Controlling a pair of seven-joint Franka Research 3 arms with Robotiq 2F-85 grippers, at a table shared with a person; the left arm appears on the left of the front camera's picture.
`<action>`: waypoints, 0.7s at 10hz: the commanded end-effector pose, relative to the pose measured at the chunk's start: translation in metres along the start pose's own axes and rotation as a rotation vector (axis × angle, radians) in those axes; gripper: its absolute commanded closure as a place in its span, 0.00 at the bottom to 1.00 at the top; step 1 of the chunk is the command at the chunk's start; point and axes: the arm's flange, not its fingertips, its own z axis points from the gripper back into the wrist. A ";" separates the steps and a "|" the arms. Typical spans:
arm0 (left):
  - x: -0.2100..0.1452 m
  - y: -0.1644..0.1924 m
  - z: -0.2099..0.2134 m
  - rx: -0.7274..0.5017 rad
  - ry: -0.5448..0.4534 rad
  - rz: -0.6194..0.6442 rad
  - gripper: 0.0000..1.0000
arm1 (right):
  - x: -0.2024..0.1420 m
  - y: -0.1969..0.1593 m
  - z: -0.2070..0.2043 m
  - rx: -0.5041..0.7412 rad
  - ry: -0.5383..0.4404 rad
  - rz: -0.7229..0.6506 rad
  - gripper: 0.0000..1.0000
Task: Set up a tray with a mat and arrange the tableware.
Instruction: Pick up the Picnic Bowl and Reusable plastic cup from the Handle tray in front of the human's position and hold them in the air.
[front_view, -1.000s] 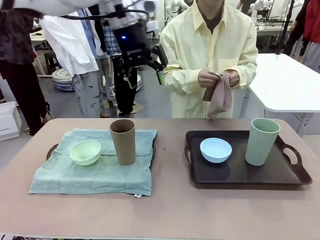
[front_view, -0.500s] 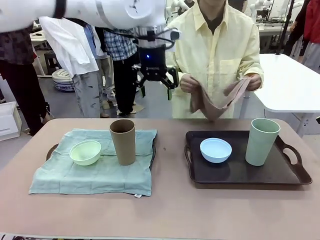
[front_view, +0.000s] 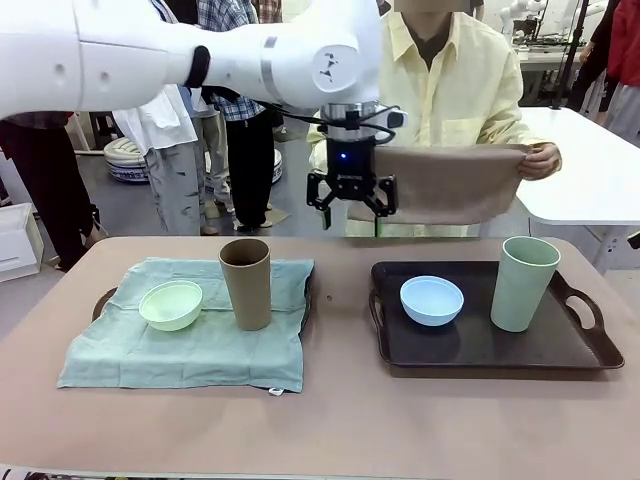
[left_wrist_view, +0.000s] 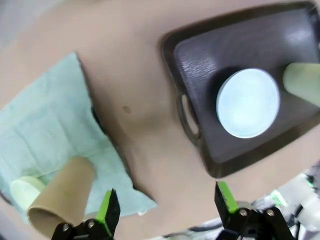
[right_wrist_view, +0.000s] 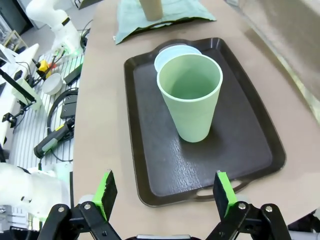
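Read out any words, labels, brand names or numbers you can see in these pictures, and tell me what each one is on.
No text can be read anywhere.
On the green mat, near corner, a small white tag: too small to read.
The tan cup, sage cup, mint bowl, blue bowl and dark tray: no print visible.

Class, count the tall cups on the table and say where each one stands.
2. The tan brown cup stands on the green mat at the left; the sage green cup stands on the dark tray at the right, beside the light blue bowl. None seems hidden.
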 end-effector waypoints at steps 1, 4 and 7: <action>0.013 -0.019 -0.009 0.012 -0.003 0.020 0.00 | -0.004 -0.003 -0.003 0.008 0.003 -0.004 0.00; 0.002 -0.011 -0.008 -0.002 0.006 -0.004 0.00 | -0.004 -0.001 0.000 -0.003 0.002 -0.011 0.00; 0.002 -0.011 -0.008 -0.002 0.006 -0.004 0.00 | -0.004 -0.001 0.000 -0.003 0.002 -0.011 0.00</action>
